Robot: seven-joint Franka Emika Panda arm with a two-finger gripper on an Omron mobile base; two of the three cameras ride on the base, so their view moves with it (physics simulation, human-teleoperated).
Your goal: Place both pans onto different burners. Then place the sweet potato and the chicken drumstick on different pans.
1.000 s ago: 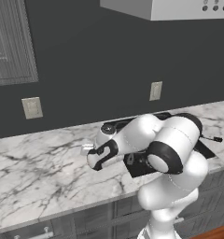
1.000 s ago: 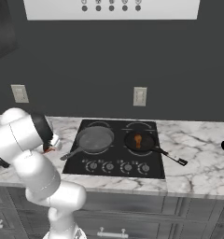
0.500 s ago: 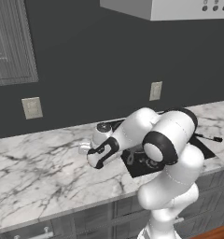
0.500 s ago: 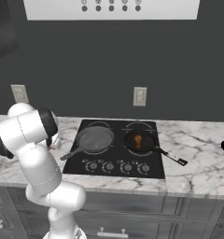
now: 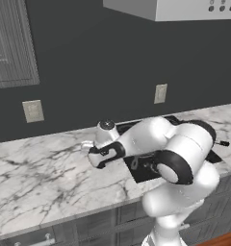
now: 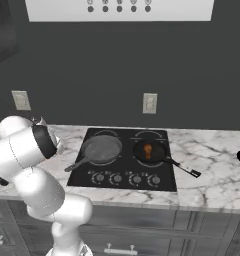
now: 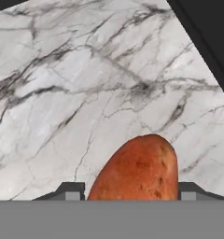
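Since the earlier frame, the white arm has risen slightly over the white-veined marble counter [image 5: 45, 173], beside the flat black glass cooktop [image 6: 123, 167]. Left base view: the hand hangs low over the counter, just left of the cooktop's edge. Right base view: the dull grey frying pan [image 6: 101, 148] sits on the left rear burner ring, the near-black frying pan [image 6: 151, 151] on the right rear ring, with the golden-brown chicken drumstick [image 6: 148, 149] resting in it. Hand view: the gripper [image 7: 132, 193] straddles the orange-red oblong sweet potato [image 7: 138, 169], held up off the marble.
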